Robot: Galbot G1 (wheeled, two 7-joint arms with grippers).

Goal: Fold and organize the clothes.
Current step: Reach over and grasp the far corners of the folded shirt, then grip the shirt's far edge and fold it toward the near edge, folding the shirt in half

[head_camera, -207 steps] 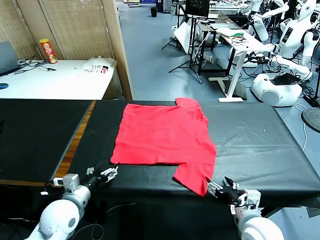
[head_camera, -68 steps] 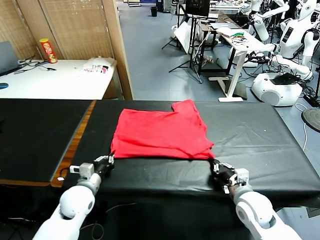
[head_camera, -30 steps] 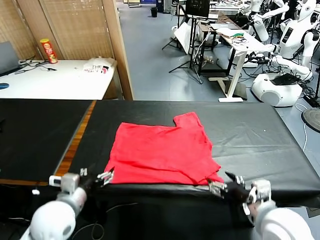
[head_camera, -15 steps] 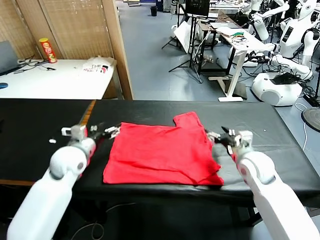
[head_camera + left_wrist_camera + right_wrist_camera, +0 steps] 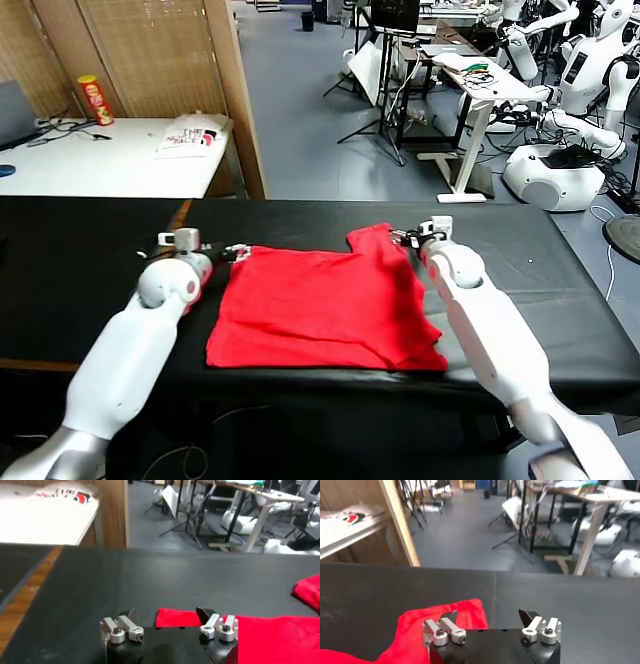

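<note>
A robotics lab: beyond the black-topped worktable (image 5: 560, 270) ahead of both pincers stand white humanoid robots (image 5: 585, 70), cluttered desks (image 5: 480, 80), a tripod stand (image 5: 385, 90), and blue-grey flooring (image 5: 300, 110); a white side table (image 5: 100, 160) holds a snack canister (image 5: 96, 100).

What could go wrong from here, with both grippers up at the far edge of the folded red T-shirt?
1. The left gripper, open at the T-shirt's far left corner, may pinch only one layer of the fold.
2. The right gripper, open, sits by the sleeve that juts past the far edge; it could grab that flap instead of the body.
3. The near right corner is rumpled, so another fold may come out crooked.
</note>
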